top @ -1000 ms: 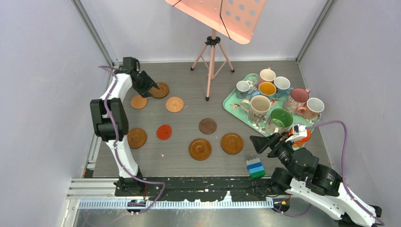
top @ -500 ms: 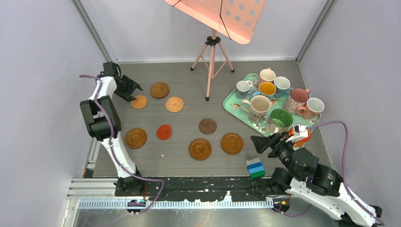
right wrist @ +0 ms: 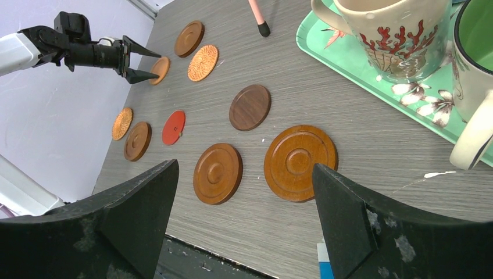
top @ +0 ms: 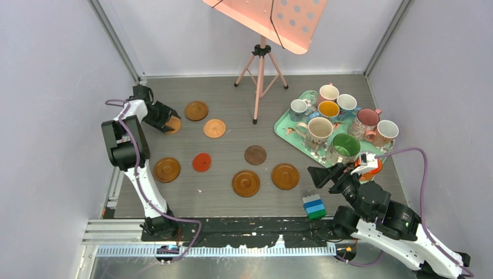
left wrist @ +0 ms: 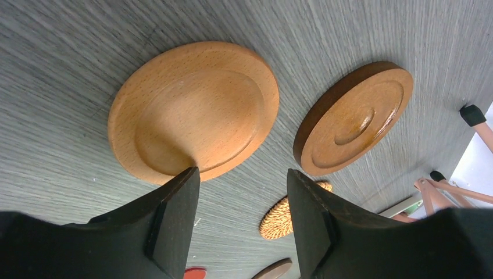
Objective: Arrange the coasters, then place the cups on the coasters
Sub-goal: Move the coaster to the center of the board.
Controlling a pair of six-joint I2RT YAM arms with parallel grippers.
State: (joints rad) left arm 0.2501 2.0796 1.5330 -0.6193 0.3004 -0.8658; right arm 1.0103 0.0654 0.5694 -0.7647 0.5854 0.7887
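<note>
Top view, left side. Over the last second I have swung the left gripper (top: 167, 120) away from the dark brown coaster (top: 196, 110) and brought it down to the tan coaster (top: 174, 125) in the upper left. In the left wrist view its jaws stand moderately apart with nothing between them, and one fingertip (left wrist: 185, 181) meets the coaster's near rim. I judge that the brown disc is placed and the tan one is next to be shifted.

The right gripper (right wrist: 244, 165) has not moved. It hangs wide and empty at the lower right, beside the mint tray (top: 286, 125), where the cups (top: 320, 129) wait; none stands on a coaster yet.

Room: the tan coaster lies close to the table's left edge and the wall, with the brown disc and a woven coaster (top: 214, 128) just to its right. The bare table between the woven coaster and the mint tray is the widest gap. The tripod (top: 260, 87) stands at upper centre.
</note>
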